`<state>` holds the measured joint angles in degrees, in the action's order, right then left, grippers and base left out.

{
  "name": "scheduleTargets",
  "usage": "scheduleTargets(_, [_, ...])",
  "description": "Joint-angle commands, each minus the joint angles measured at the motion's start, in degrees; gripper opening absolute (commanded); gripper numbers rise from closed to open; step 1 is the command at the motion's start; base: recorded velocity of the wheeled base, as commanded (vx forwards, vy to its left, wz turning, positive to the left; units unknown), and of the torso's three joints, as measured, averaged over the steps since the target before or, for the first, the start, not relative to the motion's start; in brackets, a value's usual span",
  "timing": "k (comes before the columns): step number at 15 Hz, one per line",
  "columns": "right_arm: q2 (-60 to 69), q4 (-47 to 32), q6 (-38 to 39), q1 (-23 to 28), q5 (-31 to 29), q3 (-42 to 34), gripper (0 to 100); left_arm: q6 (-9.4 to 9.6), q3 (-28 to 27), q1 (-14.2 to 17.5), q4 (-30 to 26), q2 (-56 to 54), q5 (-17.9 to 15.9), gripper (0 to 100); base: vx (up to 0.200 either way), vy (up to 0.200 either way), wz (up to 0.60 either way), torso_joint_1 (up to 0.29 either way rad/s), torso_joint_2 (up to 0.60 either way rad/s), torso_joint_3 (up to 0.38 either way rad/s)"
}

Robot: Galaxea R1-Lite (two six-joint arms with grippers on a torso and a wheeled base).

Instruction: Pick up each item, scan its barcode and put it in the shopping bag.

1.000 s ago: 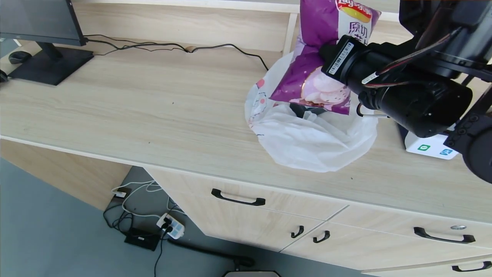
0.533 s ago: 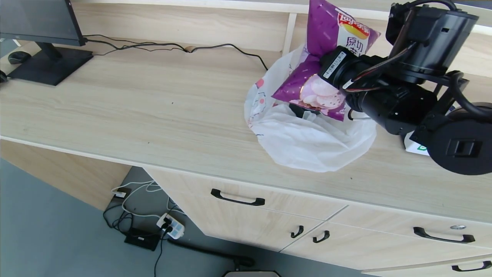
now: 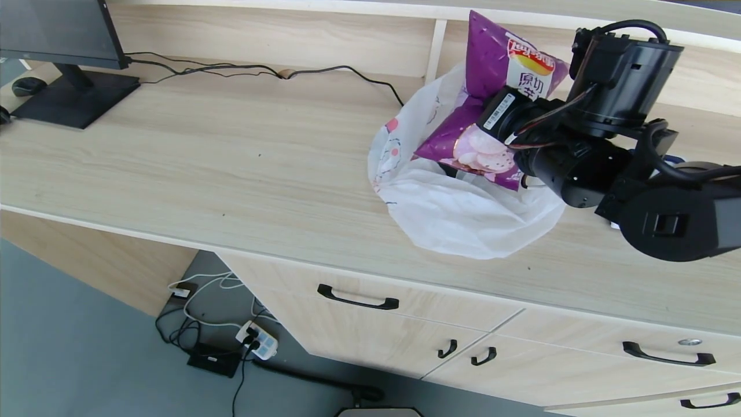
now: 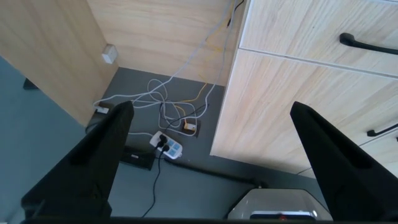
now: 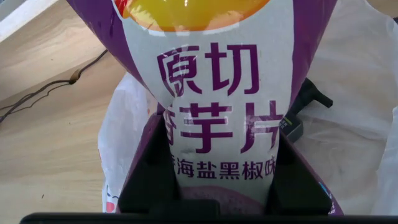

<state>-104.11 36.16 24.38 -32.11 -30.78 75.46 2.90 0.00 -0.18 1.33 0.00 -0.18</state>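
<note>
A purple chip bag [image 3: 492,104] hangs upright over the mouth of the white shopping bag [image 3: 463,214] on the counter's right part, its lower end at the bag's opening. My right gripper [image 3: 492,113] is shut on the chip bag's middle. From the right wrist, the chip bag [image 5: 211,93] stands between the dark fingers [image 5: 146,168], with the shopping bag [image 5: 367,124] behind it and a dark item [image 5: 298,121] inside. My left gripper [image 4: 208,149] hangs open below counter level, facing the floor and drawer fronts.
A monitor on its stand [image 3: 63,52] sits at the counter's far left, with cables [image 3: 260,69] running along the back wall. A white box [image 3: 616,223] lies behind my right arm. Drawers with black handles [image 3: 359,301] front the counter. A power strip [image 4: 168,146] lies on the floor.
My right arm has lowered the chip bag toward the shopping bag's opening. The shopping bag has kept its place.
</note>
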Motion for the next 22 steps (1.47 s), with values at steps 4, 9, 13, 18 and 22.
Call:
scheduleTargets(4, [-0.3, 0.0, -0.1, 0.0, -0.1, -1.8, 0, 0.00, 0.0, 0.0, 0.0, 0.1, 0.0, 100, 0.000, 0.000, 0.00, 0.000, 0.00, 0.000])
scheduleTargets(9, [-0.5, 0.2, 0.0, 0.1, -0.1, -2.2, 100, 0.00, 0.0, 0.0, 0.1, 0.0, 0.0, 100, 0.000, 0.000, 0.00, 0.000, 0.00, 0.000])
scheduleTargets(13, [0.1, 1.4, -0.5, 0.1, -0.2, -2.3, 100, 0.00, 0.0, 0.0, 0.0, 0.0, 0.0, 100, 0.000, 0.000, 0.00, 0.000, 0.00, 0.000])
scheduleTargets(18, [4.8, 1.5, -1.2, -1.0, -2.2, -4.5, 100, 0.09, 0.0, 0.0, 0.1, 0.1, 0.0, 100, 0.000, 0.000, 0.00, 0.000, 0.00, 0.000])
scheduleTargets(22, [11.5, 1.5, -4.3, -5.2, -2.2, -10.2, 100, 0.09, 0.0, 0.0, 0.0, 0.0, 0.0, 100, 0.000, 0.000, 0.00, 0.000, 0.00, 0.000])
